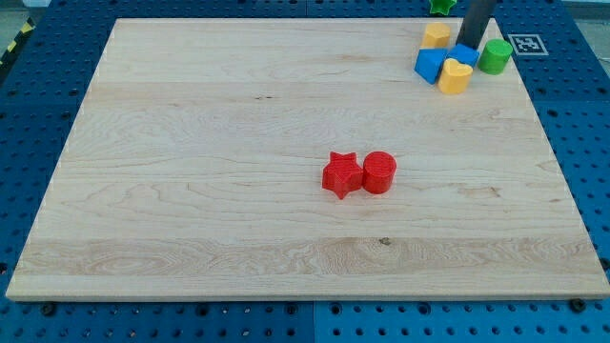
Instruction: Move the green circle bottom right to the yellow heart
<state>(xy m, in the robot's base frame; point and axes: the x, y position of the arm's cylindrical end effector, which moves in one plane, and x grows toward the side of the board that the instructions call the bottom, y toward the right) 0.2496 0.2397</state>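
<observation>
The green circle [495, 56] stands near the board's top right corner. The yellow heart [455, 75] lies just left of it and a little lower, with a small gap between them. My dark rod comes down from the view's top, and my tip [471, 45] sits between the green circle and the blue blocks, just up-left of the green circle. A blue block [431, 65] touches the heart's left side, and another blue block [464, 53] lies behind the heart at my tip.
A yellow block [437, 35] lies above the blue ones. A green block [440, 7] shows at the view's top edge. A red star [340, 174] and a red cylinder [378, 172] sit together mid-board. The wooden board [191, 143] rests on blue pegboard.
</observation>
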